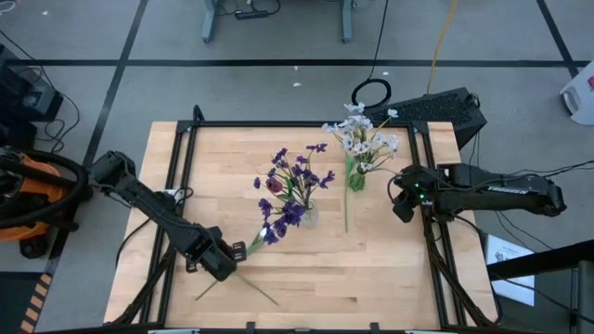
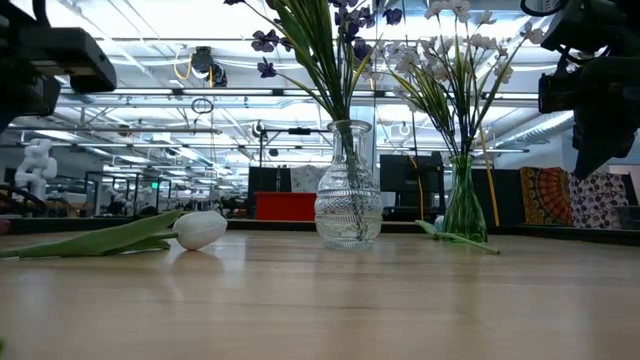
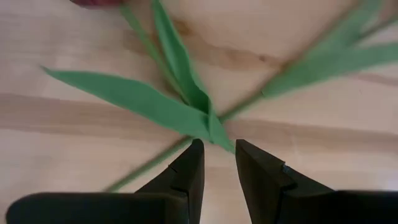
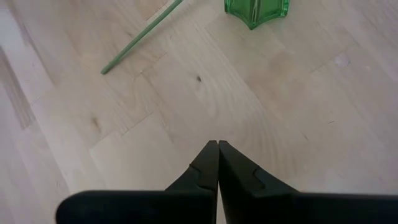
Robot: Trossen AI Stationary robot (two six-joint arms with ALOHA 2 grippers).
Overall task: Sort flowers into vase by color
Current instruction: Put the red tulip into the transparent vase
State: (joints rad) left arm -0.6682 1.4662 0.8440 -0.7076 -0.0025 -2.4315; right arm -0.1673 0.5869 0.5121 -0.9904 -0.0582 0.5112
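Two green-leaved stems lie crossed on the wooden table near its near-left part (image 1: 237, 276). In the left wrist view their crossing (image 3: 214, 127) sits just ahead of my left gripper (image 3: 219, 154), which is open with a narrow gap and hovers over them. A white tulip bud (image 2: 200, 228) rests on its side on the table. A dark red bit (image 3: 93, 2) shows at the picture's edge. The clear vase (image 1: 302, 211) holds purple sprigs, and the green vase (image 1: 355, 178) holds white blossoms. My right gripper (image 1: 404, 199) is shut and waits right of the green vase.
A bare green stem (image 1: 346, 211) lies on the table beside the green vase (image 4: 255, 9), also seen from the right wrist as a stem (image 4: 140, 37). A black frame borders the table (image 1: 186, 167). Bare wood lies between the vases and the near edge.
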